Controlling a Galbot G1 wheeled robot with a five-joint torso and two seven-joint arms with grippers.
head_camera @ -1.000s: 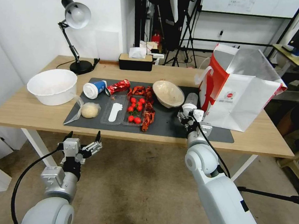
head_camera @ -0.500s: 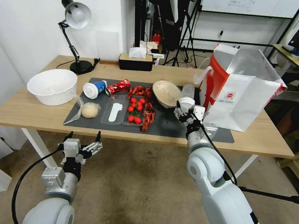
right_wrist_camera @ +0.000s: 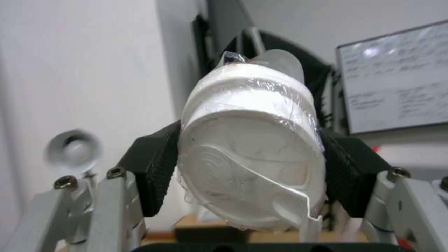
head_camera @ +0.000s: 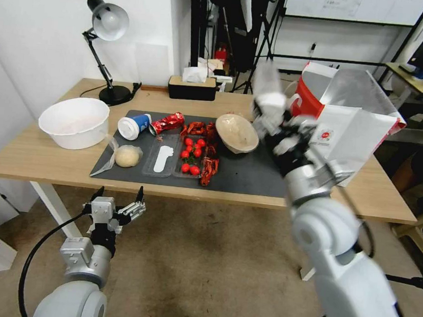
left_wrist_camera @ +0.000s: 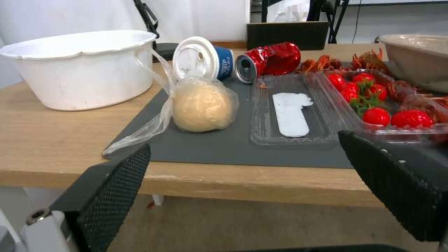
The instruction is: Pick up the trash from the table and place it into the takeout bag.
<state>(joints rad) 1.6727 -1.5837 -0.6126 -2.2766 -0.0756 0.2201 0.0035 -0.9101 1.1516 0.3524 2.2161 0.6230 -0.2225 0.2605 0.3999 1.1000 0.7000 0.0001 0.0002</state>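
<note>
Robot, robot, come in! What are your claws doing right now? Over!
Right gripper shut on clear white-lidded cup, raised beside white-and-red takeout bag. Left gripper open, parked in front of long light-wood table. Nothing between cup and bag.

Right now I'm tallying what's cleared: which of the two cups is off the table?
The clear white-lidded cup, clamped in the right gripper beside the takeout bag. The blue-and-white paper cup lies on its side on the mat.

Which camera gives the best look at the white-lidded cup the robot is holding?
The right wrist view: the cup sits close up, clamped by the right gripper. The head view shows it blurred beside the takeout bag.
</note>
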